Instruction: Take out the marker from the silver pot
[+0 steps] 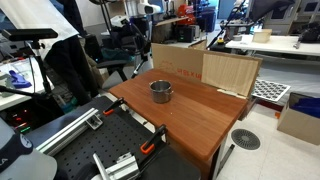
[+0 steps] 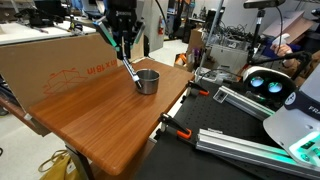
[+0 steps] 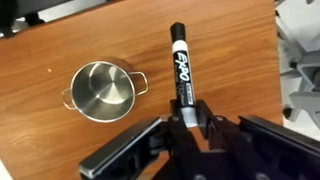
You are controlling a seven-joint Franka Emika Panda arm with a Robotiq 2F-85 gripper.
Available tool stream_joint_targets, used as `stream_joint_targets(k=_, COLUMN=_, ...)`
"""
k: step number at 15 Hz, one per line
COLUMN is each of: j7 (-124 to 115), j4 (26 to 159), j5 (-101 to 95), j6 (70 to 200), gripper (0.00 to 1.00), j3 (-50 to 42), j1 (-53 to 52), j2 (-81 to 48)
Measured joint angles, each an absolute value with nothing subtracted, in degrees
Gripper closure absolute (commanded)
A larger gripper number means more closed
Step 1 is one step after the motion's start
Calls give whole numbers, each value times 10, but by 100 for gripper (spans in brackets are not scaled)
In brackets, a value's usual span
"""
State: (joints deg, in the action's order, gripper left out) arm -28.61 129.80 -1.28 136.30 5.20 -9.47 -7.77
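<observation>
My gripper (image 3: 186, 120) is shut on the marker (image 3: 180, 62), a pale pen with a black label and a dark cap that points away from the jaws. The silver pot (image 3: 100, 90) stands on the wooden table to the left of the marker, and its inside shows empty. In an exterior view the gripper (image 2: 122, 45) hangs above the table with the marker (image 2: 130, 70) slanting down beside the pot (image 2: 147, 81), its tip close to the pot's rim. The pot also shows in an exterior view (image 1: 161, 90) near the middle of the table.
The wooden table (image 1: 195, 125) (image 2: 90, 125) has a cardboard box (image 1: 205, 68) (image 2: 50, 70) along its back edge. Orange clamps (image 2: 176, 128) and metal rails (image 1: 115, 165) lie at the table's near side. Office clutter stands beyond.
</observation>
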Motion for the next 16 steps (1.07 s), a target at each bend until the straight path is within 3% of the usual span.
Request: stream_joint_targets(k=16, j7=-311, j4=1070, j5=-19, j6=1212, gripper=95, j3=24, j1=-128, j2=-331)
